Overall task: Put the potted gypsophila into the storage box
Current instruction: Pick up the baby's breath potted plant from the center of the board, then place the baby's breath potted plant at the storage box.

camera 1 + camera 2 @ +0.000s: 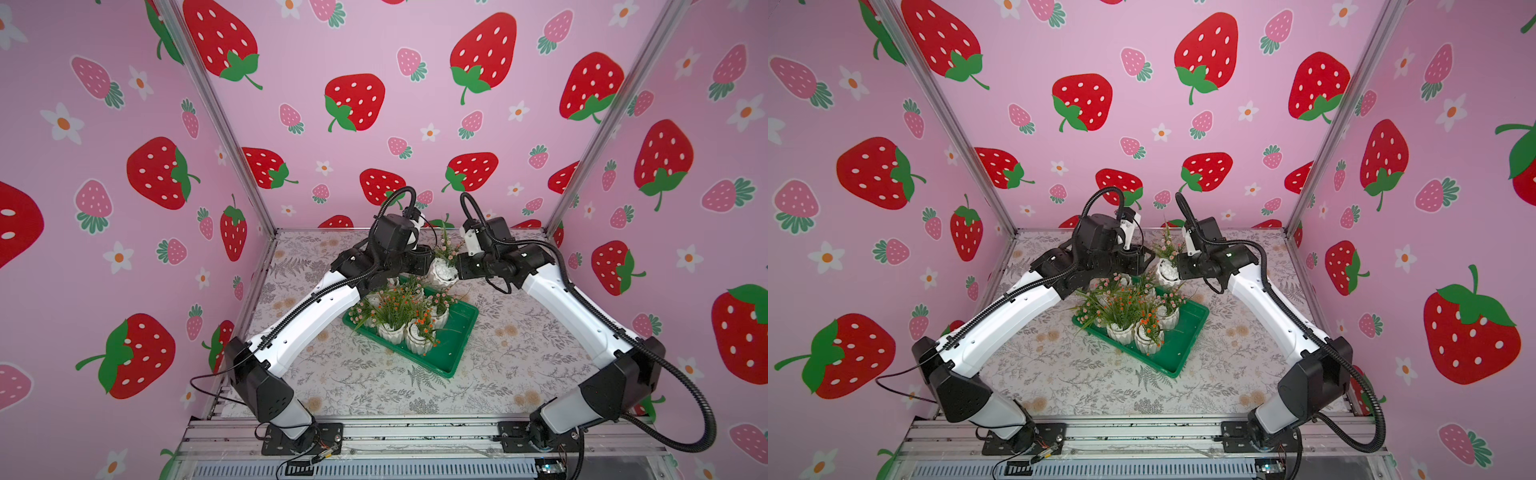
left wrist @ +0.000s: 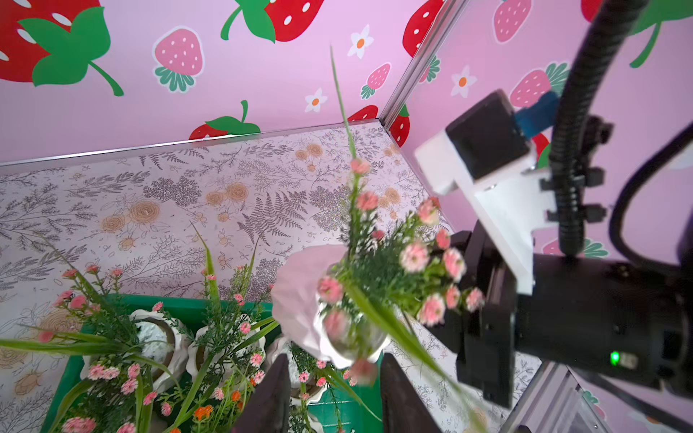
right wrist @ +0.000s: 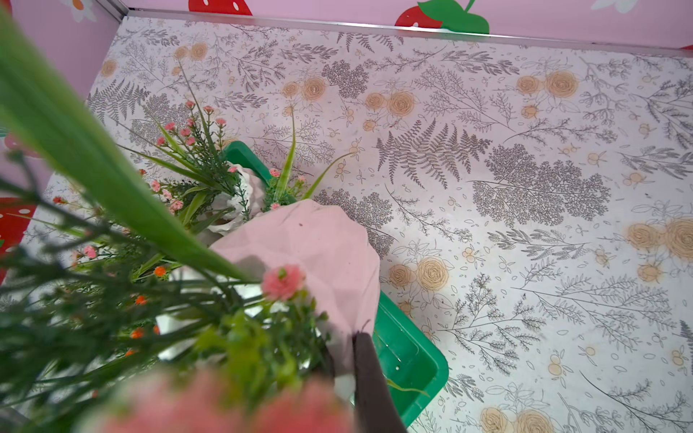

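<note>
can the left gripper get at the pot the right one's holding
Probably yes: the left gripper is open and the held pot hangs just ahead of its fingers, with nothing between them.

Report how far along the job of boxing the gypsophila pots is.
Done: at least six pots appear to stand in the storage box, bunched at one end. In hand: the last pot hangs above the box's far corner, pinched at its rim by the right gripper; the left gripper is open beside it. Left: lower that pot into the free space and release.
</note>
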`<state>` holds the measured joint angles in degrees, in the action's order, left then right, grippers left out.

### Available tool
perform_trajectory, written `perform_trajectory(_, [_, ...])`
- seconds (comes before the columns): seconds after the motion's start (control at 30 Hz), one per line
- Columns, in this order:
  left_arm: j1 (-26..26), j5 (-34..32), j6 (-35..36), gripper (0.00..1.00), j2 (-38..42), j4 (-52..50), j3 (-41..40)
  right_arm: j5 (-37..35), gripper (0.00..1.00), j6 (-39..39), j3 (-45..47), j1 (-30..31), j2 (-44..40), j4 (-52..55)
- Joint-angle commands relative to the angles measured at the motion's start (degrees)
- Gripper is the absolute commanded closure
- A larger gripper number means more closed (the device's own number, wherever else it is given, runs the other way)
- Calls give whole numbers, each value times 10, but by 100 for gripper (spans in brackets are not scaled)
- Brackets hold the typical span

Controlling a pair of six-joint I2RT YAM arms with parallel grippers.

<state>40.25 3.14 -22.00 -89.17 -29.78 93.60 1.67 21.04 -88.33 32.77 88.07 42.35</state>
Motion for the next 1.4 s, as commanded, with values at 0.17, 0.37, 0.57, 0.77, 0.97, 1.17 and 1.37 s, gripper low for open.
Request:
perform_trajectory(0.17, [-51, 5, -15, 55, 132, 21, -146, 58, 100, 3, 26, -36, -80, -11])
perform_trajectory(0.37, [-94, 64, -21, 56, 183, 13, -221, 105, 100, -11, 49, -58, -123, 6])
perform_trajectory(0.57, [-104, 106, 1, 56, 221, 3, -253, 126, 100, -30, 63, -75, -162, 44])
perform_trajectory(0.77, [-105, 140, 48, 56, 253, 4, -275, 141, 100, -51, 75, -91, -197, 92])
perform_trajectory(0.97, [-105, 146, 75, 55, 278, 12, -297, 147, 100, -77, 92, -93, -220, 139])
perform_trajectory(1.17, [-105, 138, 66, 55, 278, 18, -313, 175, 100, -97, 117, -93, -240, 165])
perform_trajectory(1.37, [-105, 144, 47, 55, 269, -19, -295, 159, 100, -110, 131, -93, -244, 202])
